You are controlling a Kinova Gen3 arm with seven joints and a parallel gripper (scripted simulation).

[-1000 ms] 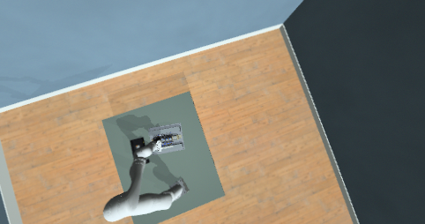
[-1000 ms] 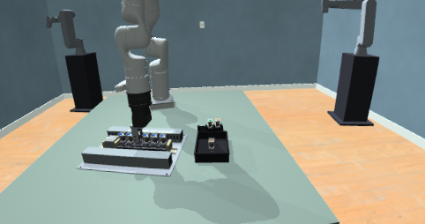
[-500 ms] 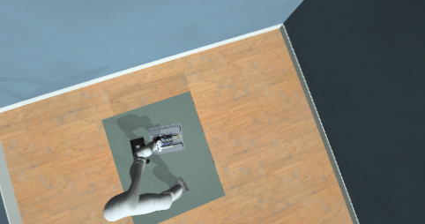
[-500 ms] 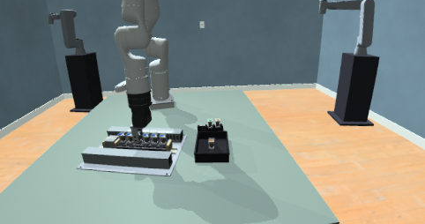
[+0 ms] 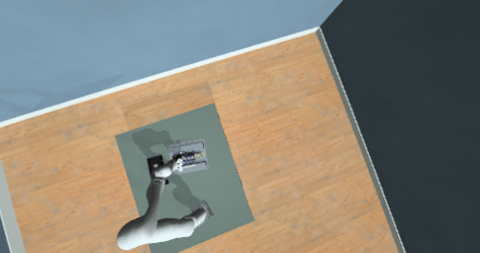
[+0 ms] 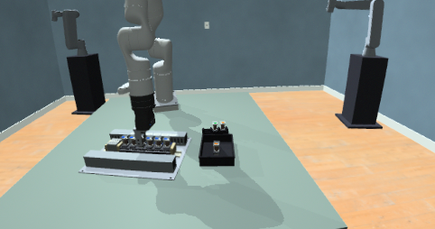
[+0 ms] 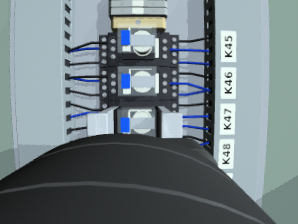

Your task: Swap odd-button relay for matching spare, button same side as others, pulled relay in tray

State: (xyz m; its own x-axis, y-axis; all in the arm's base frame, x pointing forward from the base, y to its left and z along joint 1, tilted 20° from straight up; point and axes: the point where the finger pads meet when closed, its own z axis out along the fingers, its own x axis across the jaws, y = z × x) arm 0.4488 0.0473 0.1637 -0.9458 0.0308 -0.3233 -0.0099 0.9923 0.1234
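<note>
Gripper [image 6: 140,141] [image 7: 138,119]: part-open, clamped on blue-buttoned clear relay [image 7: 137,121], wrist view lower centre | relay directly between fingertips, button left like both above | orange-buttoned relay [image 6: 217,147] in black tray [image 6: 217,160], right of exterior centre

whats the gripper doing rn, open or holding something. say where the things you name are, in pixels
gripper [image 5: 179,164] [image 6: 139,142] [image 7: 138,119]: closed on the blue-button relay [image 7: 143,121] in the row, beside label K47 [image 7: 227,118]

Six blue-button relays [image 6: 157,141] [image 7: 143,81], two orange-button relays [image 6: 217,147] (matching pair), one green-button relay [image 6: 215,125].
</note>
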